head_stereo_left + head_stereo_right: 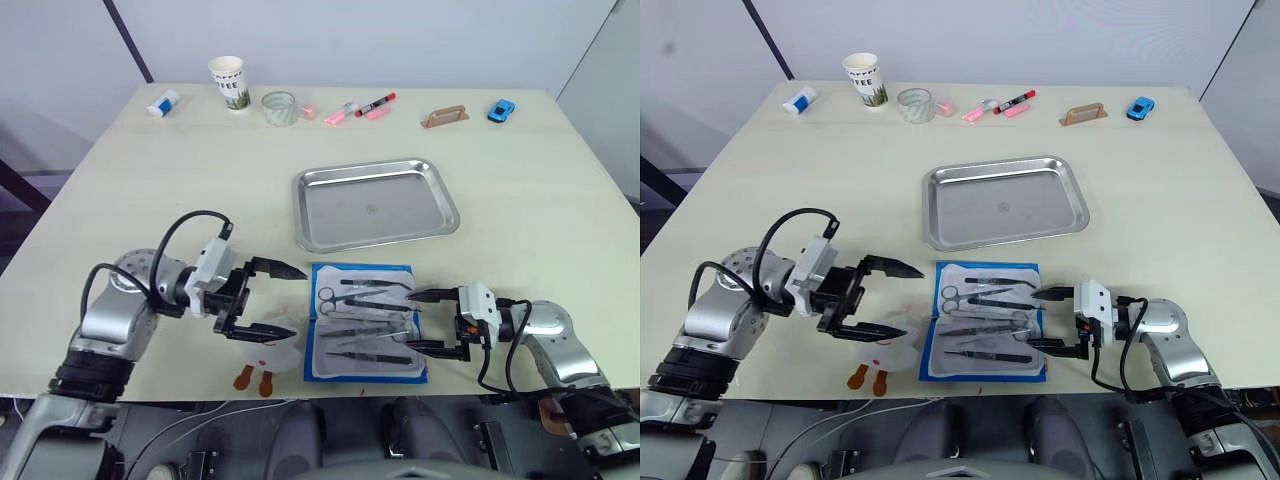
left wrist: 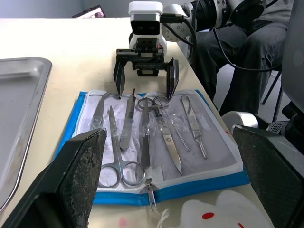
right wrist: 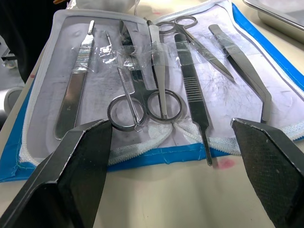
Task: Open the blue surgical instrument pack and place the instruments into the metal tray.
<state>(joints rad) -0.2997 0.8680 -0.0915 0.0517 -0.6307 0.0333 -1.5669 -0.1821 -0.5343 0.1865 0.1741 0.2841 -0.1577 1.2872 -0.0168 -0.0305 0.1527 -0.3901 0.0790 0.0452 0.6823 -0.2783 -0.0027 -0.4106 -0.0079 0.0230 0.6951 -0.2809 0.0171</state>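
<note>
Blue pack is lying open between both wide-open tools; right tool is sitting nearest the instruments (long axes pointing toward it), tray beyond.

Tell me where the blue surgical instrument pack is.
The blue surgical instrument pack lies open near the table's front edge, between both grippers, just in front of the metal tray.

Instruments on opened pack, tray behind.
</note>
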